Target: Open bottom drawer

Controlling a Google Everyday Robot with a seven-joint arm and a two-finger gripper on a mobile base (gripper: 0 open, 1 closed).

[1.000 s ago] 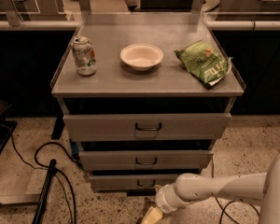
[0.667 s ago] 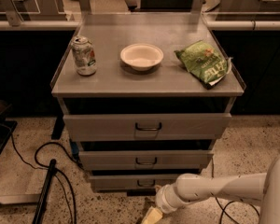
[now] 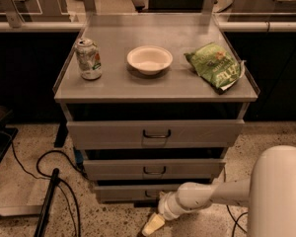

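Observation:
The bottom drawer (image 3: 123, 191) is the lowest of three grey drawer fronts in the cabinet, and it sits only slightly forward of the cabinet body. Its small dark handle (image 3: 150, 194) is partly hidden behind my white wrist. My gripper (image 3: 153, 224) is low, just in front of and below the drawer's middle, near the floor. My arm (image 3: 212, 194) reaches in from the lower right.
The cabinet top (image 3: 113, 85) carries a soda can (image 3: 89, 58), a white bowl (image 3: 149, 59) and a green chip bag (image 3: 216, 65). The middle drawer (image 3: 153, 169) and top drawer (image 3: 155, 134) are above. Black cables (image 3: 54, 181) lie on the speckled floor at the left.

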